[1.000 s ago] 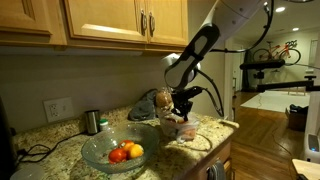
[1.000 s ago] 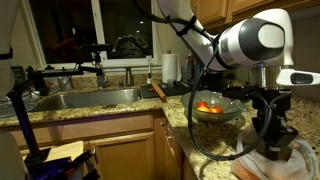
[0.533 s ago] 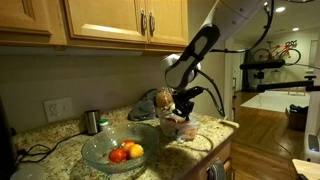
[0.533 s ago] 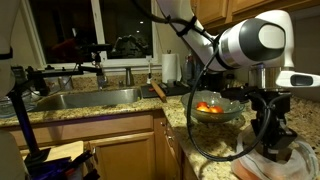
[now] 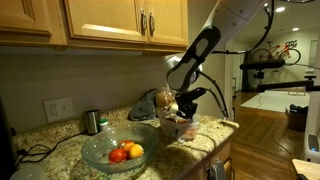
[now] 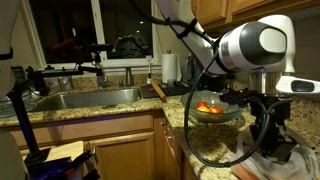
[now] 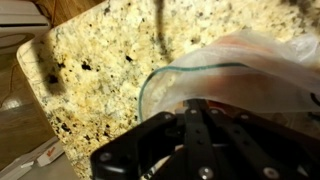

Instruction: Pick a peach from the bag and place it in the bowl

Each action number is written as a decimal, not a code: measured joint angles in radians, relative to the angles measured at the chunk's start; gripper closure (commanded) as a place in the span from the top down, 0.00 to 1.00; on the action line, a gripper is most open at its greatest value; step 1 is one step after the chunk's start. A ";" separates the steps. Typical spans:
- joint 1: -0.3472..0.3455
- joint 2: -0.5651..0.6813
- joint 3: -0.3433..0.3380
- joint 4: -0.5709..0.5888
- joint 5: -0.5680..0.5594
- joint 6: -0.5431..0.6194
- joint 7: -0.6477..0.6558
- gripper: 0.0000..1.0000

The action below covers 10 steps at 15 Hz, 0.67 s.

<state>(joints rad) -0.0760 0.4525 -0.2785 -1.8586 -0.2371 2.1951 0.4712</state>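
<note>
Since the earlier frame the black Robotiq gripper (image 5: 184,108) has sunk slightly into the crumpled clear plastic bag (image 7: 250,70) at the end corner of the speckled granite counter (image 7: 100,70). It is closed, and the peach is hidden, presumably inside the bag. Closing on film instead of fruit could drag the light bag over the nearby edge, short of the clear glass bowl (image 5: 98,152) farther along the front edge.

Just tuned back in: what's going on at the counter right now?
The arm's gripper is down at the open mouth of the clear plastic bag, which lies on the granite counter. It seems to be reaching for a peach. It does not have one, because the gripper is fully closed. The glass bowl nearby already holds some fruit.
</note>
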 measured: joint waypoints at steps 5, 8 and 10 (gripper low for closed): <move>-0.003 0.000 -0.023 -0.009 -0.037 -0.008 0.003 0.00; -0.003 0.000 -0.027 -0.015 -0.038 -0.008 0.003 0.00; -0.003 0.000 -0.027 -0.017 -0.038 -0.008 0.003 0.00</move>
<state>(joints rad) -0.0788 0.4525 -0.3051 -1.8754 -0.2756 2.1872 0.4739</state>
